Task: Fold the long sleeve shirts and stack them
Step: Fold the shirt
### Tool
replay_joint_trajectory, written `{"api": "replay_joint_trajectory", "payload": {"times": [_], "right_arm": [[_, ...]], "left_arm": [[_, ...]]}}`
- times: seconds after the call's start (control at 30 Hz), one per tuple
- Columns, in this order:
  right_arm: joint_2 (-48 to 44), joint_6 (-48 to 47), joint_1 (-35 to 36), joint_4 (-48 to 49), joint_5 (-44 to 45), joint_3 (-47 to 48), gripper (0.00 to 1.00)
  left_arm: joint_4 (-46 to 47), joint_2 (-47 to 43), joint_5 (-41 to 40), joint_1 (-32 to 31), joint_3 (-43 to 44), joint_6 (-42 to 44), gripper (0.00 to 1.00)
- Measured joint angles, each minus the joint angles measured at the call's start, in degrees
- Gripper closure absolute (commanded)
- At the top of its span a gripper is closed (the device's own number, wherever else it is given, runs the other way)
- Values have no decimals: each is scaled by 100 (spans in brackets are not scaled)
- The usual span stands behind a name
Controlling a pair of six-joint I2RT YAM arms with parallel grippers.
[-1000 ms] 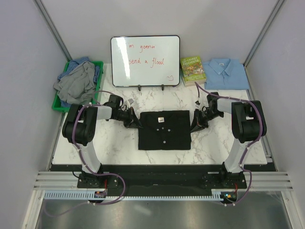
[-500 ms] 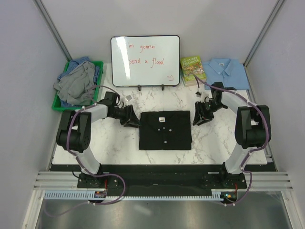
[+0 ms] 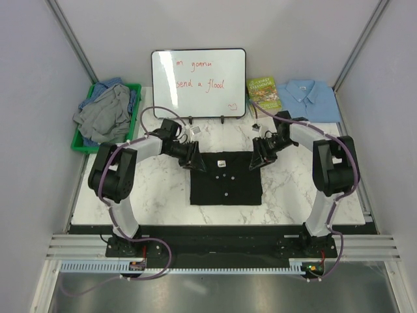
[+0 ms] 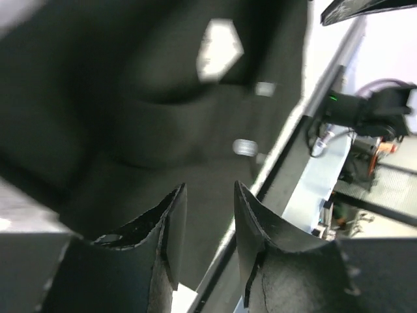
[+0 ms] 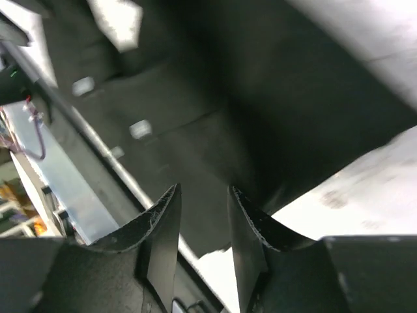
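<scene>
Both arms have swung inward and away from their bases since a second ago. The left fingers now sit at the far left corner of the black shirt and the right fingers at its far right corner, where earlier they stood at its sides. Both pairs are partway open with nothing between them; the wrist views show dark cloth and parts of the white table top and its edge below the gaps.

The shirt lies folded into a neat rectangle on the bench, between the two pairs of fingers and reaching back from them toward the arm bases. It looks light, limp and several layers thick. I judge it will sag and fall open unless each pair pinches all the layers at a corner and both lift together.

Beyond the right fingers lies a folded light blue shirt, probably where the stack goes. Well beyond the left fingers, grey and blue shirts are heaped in a green bin.
</scene>
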Motion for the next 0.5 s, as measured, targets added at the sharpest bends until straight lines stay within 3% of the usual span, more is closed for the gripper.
{"api": "replay_joint_trajectory", "payload": {"times": [0.13, 0.27, 0.37, 0.47, 0.5], "right_arm": [[776, 162, -166, 433, 214, 0, 60], [820, 378, -317, 514, 105, 35, 58], [542, 483, -378, 614, 96, 33, 53], [-308, 710, -535, 809, 33, -197, 48], [-702, 855, -621, 920, 22, -382, 41]], "left_arm": [[24, 686, -282, 243, 157, -7, 61], [-2, 986, -326, 568, 417, -85, 59], [61, 793, -459, 656, 549, -7, 54], [26, 74, -734, 522, 533, 330, 48], [33, -254, -857, 345, 503, 562, 48]]}}
